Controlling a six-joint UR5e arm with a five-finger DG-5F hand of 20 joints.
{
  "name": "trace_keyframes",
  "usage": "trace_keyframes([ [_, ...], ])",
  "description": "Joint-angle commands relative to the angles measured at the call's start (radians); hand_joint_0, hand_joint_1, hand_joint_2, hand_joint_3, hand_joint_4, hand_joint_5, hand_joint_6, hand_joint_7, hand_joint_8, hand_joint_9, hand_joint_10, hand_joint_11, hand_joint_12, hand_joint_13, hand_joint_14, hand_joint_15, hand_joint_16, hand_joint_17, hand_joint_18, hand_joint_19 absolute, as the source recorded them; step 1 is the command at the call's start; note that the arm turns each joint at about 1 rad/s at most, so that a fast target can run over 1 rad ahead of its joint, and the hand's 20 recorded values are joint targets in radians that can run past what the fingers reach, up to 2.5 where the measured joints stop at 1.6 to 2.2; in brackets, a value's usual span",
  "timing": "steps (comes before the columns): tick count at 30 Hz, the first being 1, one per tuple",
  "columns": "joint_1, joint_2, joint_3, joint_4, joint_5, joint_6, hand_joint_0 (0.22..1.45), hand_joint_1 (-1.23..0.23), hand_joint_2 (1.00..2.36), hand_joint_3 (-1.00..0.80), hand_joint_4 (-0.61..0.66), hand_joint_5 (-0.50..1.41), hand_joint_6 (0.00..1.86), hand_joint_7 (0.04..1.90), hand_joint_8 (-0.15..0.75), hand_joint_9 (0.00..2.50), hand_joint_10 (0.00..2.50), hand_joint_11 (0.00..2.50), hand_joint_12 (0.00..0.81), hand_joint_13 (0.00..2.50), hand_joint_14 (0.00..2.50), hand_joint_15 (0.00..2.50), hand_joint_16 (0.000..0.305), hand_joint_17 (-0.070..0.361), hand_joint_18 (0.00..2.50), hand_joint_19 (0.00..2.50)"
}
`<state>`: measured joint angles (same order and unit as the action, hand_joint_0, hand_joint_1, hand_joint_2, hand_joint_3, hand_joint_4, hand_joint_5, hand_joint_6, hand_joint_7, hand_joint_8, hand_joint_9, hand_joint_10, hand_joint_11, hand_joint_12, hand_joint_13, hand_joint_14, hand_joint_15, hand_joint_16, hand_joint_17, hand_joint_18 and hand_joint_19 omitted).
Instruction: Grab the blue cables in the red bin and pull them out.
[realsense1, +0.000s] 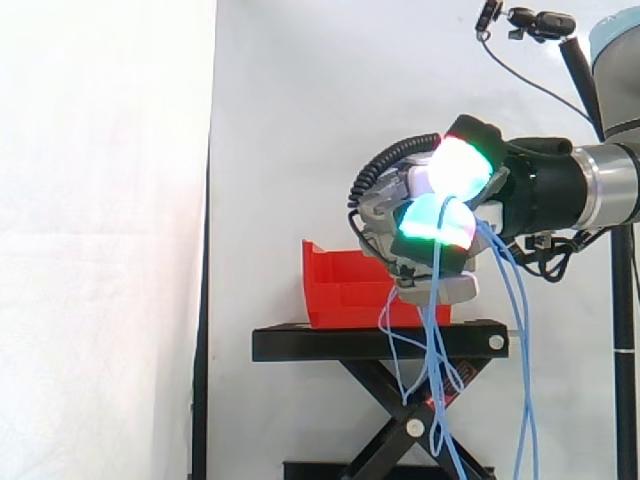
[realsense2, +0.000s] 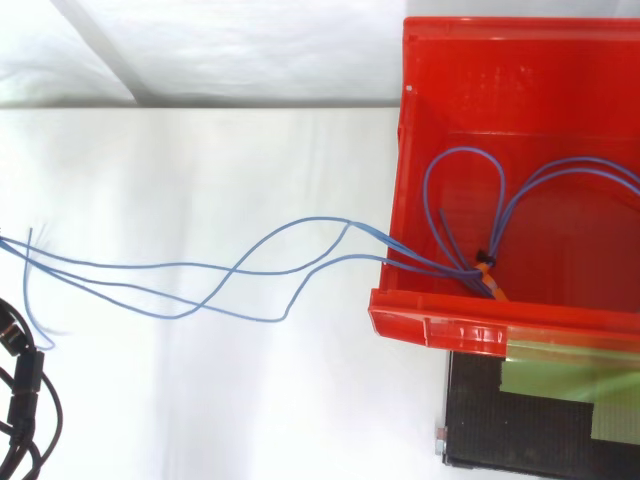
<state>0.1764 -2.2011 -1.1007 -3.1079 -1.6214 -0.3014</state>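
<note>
In the side view my hand (realsense1: 440, 215) hovers above the right end of the red bin (realsense1: 335, 282), with glowing green and white pads. Its fingers are curled round the blue cables (realsense1: 432, 340), which hang from it in long strands past the stand. From above, the blue cables (realsense2: 445, 264) loop inside the red bin (realsense2: 480, 325), bound by a small orange tie (realsense2: 487, 270). From there they cross the bin's left rim and stretch to the left edge of the top view.
The bin sits on a black scissor-lift stand (realsense1: 370, 343), whose top shows beside the bin from above (realsense2: 500, 430). A white curtain hangs behind it. A small camera on a stalk (realsense1: 540, 22) stands at the upper right.
</note>
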Motion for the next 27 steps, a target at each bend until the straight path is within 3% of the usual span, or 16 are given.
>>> trace_keyframes([
  [1, 0.0, 0.0, 0.001, 0.0, 0.0, 0.0, 1.04, -0.92, 1.0, -1.0, 0.2, 0.7, 1.13, 0.27, 0.28, 0.84, 2.5, 0.62, 0.31, 1.12, 2.5, 0.55, 0.035, 0.078, 1.27, 1.13],
  [27, 0.0, 0.0, -0.001, 0.0, 0.0, 0.0, 1.04, -0.92, 1.0, -1.0, 0.18, 0.69, 1.16, 0.26, 0.255, 0.85, 2.5, 0.66, 0.305, 1.1, 2.5, 0.55, 0.036, 0.082, 1.27, 1.17],
])
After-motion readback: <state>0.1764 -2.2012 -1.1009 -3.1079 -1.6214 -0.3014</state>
